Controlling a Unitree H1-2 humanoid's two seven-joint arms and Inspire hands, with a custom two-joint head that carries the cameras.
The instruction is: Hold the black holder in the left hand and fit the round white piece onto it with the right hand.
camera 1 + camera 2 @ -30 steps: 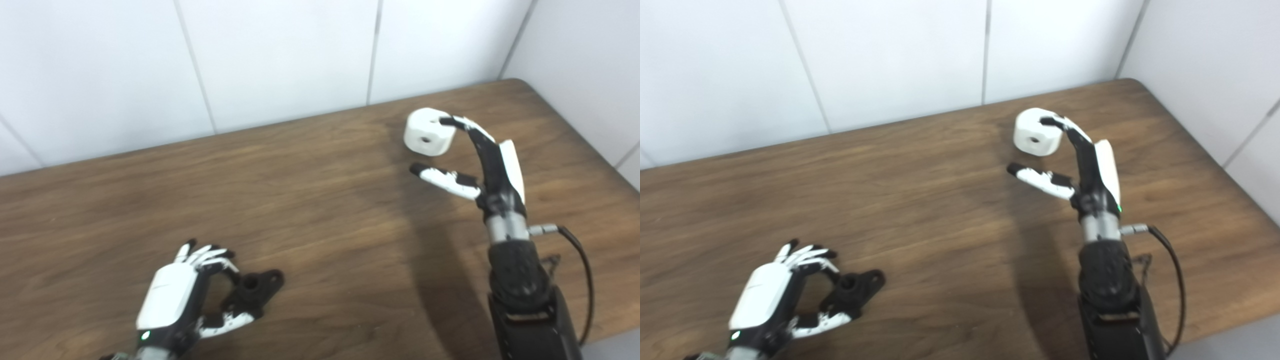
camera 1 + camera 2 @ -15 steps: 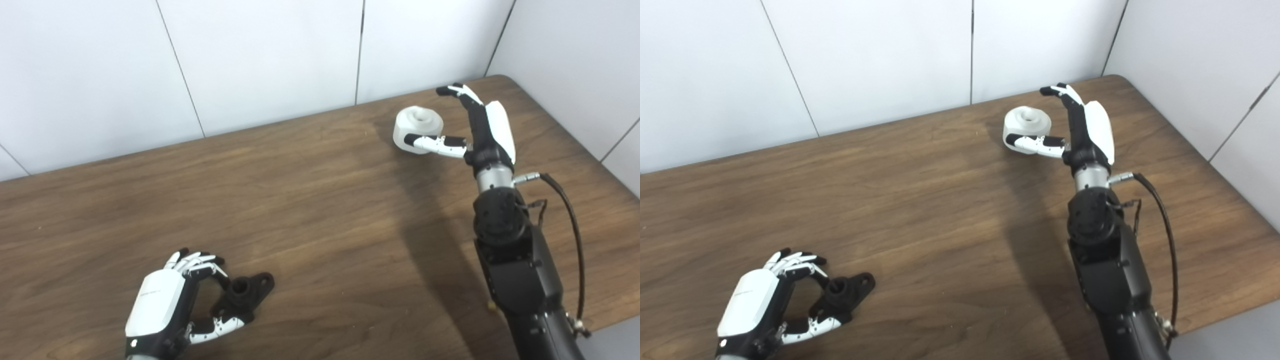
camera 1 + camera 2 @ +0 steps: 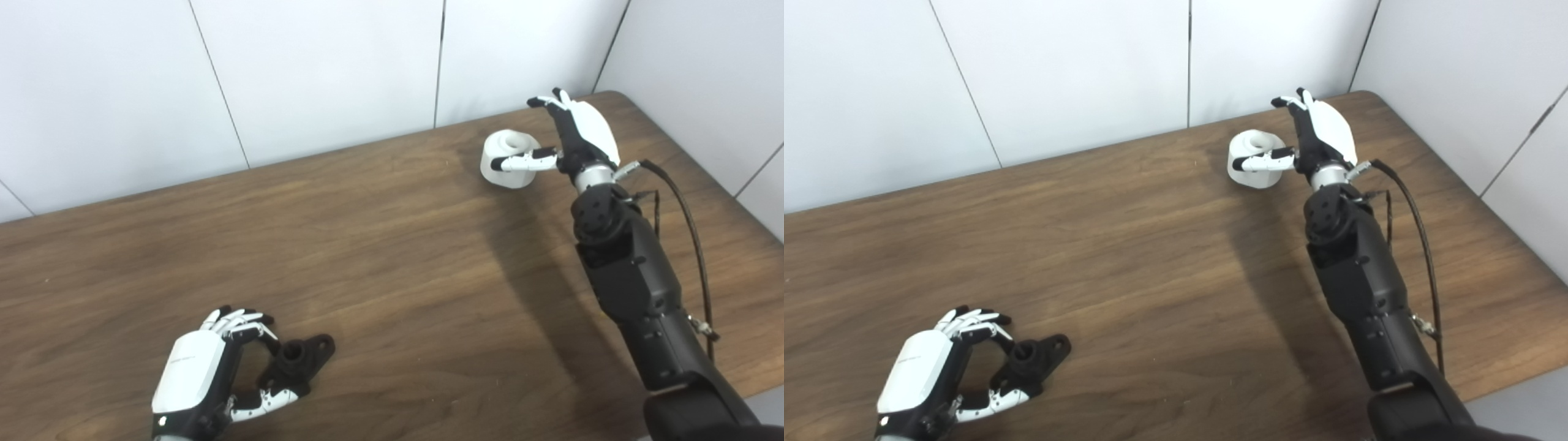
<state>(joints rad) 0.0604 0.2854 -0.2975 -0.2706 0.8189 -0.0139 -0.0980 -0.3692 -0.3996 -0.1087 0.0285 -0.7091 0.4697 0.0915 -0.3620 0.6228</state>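
The black holder (image 3: 300, 358) lies on the wooden table (image 3: 380, 245) near the front left. My left hand (image 3: 205, 373) is curled around its left end, fingers above and thumb below, closed on it. The round white piece (image 3: 506, 170) stands flat near the far right corner, its recessed top facing up. My right hand (image 3: 579, 131) is right beside it and open. Its thumb lies across the front of the piece, and its fingers (image 3: 1291, 101) are spread in the air above and behind it.
White wall panels run along the table's far edge and right side, close behind the white piece. A black cable (image 3: 677, 196) loops off my right wrist. The table's front edge shows at the bottom right.
The white piece was tipped on its side under my right fingertips and now stands flat. My right hand has reached farther out, thumb across its front. The camera shifted; the left hand kept its hold.
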